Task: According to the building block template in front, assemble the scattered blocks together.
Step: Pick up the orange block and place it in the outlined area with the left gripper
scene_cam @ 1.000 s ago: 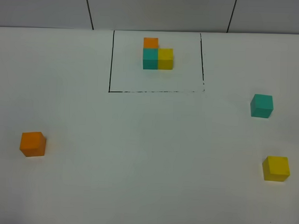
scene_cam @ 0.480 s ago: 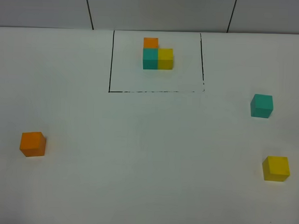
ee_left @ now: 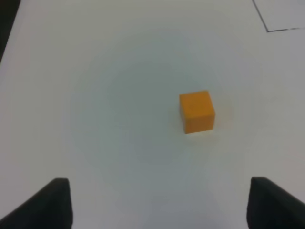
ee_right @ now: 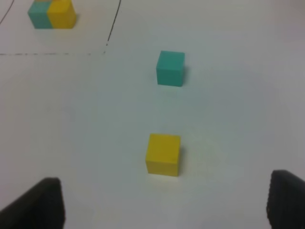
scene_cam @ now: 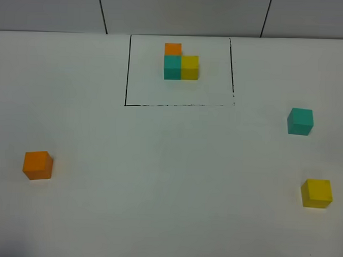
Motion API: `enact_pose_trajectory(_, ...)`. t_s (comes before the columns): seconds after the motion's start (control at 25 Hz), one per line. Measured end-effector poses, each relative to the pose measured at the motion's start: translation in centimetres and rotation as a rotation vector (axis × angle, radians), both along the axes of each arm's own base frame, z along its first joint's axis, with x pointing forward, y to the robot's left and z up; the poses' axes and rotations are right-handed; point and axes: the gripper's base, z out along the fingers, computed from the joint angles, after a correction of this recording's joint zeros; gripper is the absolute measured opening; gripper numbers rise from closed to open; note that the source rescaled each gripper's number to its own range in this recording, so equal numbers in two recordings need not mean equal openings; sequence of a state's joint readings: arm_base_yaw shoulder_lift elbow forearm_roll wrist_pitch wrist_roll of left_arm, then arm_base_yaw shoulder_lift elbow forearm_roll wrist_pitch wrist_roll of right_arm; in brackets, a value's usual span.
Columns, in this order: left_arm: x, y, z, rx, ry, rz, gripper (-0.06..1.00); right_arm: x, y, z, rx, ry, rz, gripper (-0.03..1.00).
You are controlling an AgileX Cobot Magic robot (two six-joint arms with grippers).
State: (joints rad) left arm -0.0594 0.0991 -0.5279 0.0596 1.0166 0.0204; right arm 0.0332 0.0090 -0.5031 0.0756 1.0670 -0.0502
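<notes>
Surface: white table (scene_cam: pixel 157 218)
Template: building block template (scene_cam: pixel 179 64), far centre, inside drawn frame (scene_cam: pixel 127 70)
Blocks: orange block (scene_cam: pixel 38 165) left; teal block (scene_cam: pixel 300 121), yellow block (scene_cam: pixel 317 193) right, apart
Claws: left gripper (ee_left: pixel 162 205), right gripper (ee_right: pixel 167 202) both spread, empty

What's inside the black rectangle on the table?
The building block template: orange, teal and yellow cubes joined in an L. Their far sides and undersides are hidden.

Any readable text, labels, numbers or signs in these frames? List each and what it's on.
None: no words, numbers, brands or labels show in any view.
The orange block, teal block, yellow block and the template cluster all have plain faces.
The only mark is the black rectangle drawn on the table, an outline and not lettering.
</notes>
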Motion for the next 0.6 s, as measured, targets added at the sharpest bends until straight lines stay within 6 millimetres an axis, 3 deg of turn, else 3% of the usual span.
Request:
enact_pose_trajectory(0.24,5.5,-0.1,1.1,0.032,0.201,0.022,0.87,0.0,0.0,0.0,0.0,0.0,0.0,0.73)
enact_pose_trajectory(0.6,15.5,-0.7,0.7,0.037,0.491,0.032,0.89,0.0,0.0,0.0,0.0,0.0,0.0,0.73)
